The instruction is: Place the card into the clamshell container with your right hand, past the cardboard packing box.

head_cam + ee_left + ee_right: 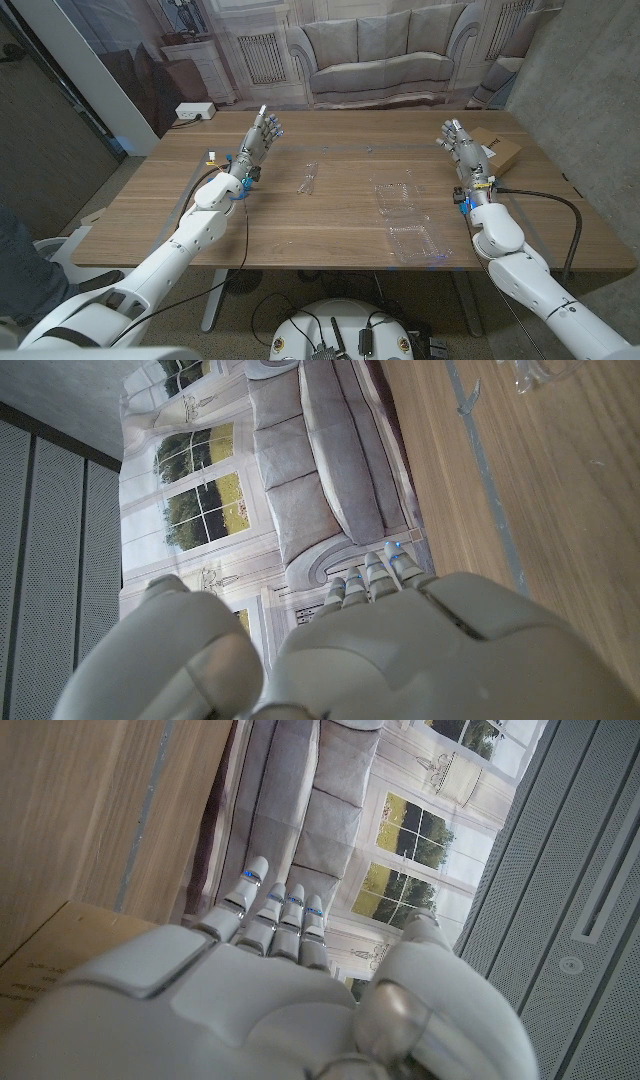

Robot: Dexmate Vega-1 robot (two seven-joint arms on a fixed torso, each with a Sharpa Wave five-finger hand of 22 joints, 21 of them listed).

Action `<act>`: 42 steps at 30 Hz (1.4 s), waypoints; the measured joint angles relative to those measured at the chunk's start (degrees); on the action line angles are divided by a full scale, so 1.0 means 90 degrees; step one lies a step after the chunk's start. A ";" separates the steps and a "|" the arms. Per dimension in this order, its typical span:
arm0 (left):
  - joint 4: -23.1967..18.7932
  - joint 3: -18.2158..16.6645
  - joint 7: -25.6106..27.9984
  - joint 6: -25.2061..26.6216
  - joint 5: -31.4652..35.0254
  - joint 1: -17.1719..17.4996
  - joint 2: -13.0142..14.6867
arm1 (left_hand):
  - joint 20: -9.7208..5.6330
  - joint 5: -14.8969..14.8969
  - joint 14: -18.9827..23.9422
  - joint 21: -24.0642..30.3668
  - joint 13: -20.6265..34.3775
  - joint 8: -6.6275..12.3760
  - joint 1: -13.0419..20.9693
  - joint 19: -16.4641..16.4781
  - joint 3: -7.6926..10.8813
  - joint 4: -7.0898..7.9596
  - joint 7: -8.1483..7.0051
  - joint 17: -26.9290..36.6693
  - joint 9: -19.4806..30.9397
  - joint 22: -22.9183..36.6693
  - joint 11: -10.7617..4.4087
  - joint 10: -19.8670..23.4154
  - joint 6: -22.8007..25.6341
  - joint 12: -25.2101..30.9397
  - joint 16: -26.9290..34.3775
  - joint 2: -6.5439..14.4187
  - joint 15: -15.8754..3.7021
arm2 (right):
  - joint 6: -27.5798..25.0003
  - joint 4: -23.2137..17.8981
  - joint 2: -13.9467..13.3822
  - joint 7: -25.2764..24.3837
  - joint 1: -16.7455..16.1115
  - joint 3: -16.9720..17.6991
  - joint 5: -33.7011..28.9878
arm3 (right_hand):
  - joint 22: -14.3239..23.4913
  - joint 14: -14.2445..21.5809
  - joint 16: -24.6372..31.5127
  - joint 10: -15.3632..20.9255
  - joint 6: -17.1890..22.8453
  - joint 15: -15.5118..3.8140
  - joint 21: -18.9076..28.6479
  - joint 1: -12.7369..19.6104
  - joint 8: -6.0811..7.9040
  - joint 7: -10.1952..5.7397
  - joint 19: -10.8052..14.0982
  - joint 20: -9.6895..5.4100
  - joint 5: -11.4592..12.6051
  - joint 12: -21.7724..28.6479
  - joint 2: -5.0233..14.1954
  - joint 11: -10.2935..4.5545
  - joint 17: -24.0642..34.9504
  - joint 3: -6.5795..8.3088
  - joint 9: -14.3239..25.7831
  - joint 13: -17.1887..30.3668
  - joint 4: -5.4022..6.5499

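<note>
While the card (309,178) lies flat on the counter (330,240), near the middle, no hand is touching it. It looks thin and see-through, so it is hard to make out. My guess is that it is very light, a bit bendy and slippery, and hard to lift because it sits so flat. A good way may be to pinch it by one short end, or slide it a little to get a finger under an edge.

To the right of it, closer to the robot, sits the clear clamshell container (408,222), lying open. It looks thin and easy to push around. The brown cardboard box (499,150) sits at the far right of the counter, just beside the right hand (460,143).

That hand holds nothing, and its fingers (268,915) reach out straight. The left hand (259,140) is well apart from the card, empty too, fingers out.
</note>
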 measured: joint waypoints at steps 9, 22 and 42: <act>-0.0081 0.0003 0.0051 0.0000 0.0031 0.0015 0.0032 | -0.0023 0.0000 0.0089 0.0000 0.0000 0.0000 0.0000 0.0139 -0.0018 -0.0018 0.0036 0.0000 0.0000 0.0033 0.0022 0.0115 0.0103 0.0050 0.0049 0.0000 -0.0024 | -0.0016 -0.0132 -0.0021 -0.0200 -0.0206 0.0146 -0.0175 | 0.0000 0.0121 0.0000 0.0089 0.0066 -0.0012 0.0000 0.0109 0.0000 -0.0066 0.0099 0.0010 0.0000 0.0000 -0.0009 -0.0089 0.0000 0.0032 0.0000 0.0000 -0.0032; -0.0193 0.0003 0.0127 0.0073 0.0050 0.0055 0.0091 | -0.0023 0.0000 0.0122 -0.0025 0.0001 0.0000 0.0025 0.0138 -0.0020 -0.0019 0.0058 0.0000 0.0000 0.0032 0.0057 0.0149 0.0125 0.0050 0.0049 -0.0026 0.0009 | -0.0126 -0.0275 -0.0022 -0.0484 -0.0481 0.0392 -0.0425 | -0.0001 0.0187 0.0000 0.0149 0.0149 -0.0012 0.0000 0.0159 0.0000 -0.0120 0.0176 -0.0022 0.0000 0.0000 0.0042 -0.0149 -0.0001 0.0061 -0.0001 0.0000 -0.0096; -0.0208 0.0010 0.0153 0.0109 0.0057 0.0056 0.0090 | 0.0012 0.0000 0.0151 -0.0122 0.0001 0.0000 0.0058 0.0173 -0.0045 -0.0044 0.0058 0.0000 -0.0001 0.0031 0.0057 0.0148 0.0124 0.0050 0.0049 0.0008 0.0038 | -0.0295 -0.0420 -0.0004 -0.0974 -0.0780 0.0676 -0.1023 | 0.0031 0.0407 -0.0029 0.0351 0.0342 -0.0020 0.0000 0.0992 0.0041 -0.0274 0.0370 0.0012 0.0000 0.0050 0.0237 -0.0281 -0.0017 0.0414 -0.0002 0.0000 -0.0560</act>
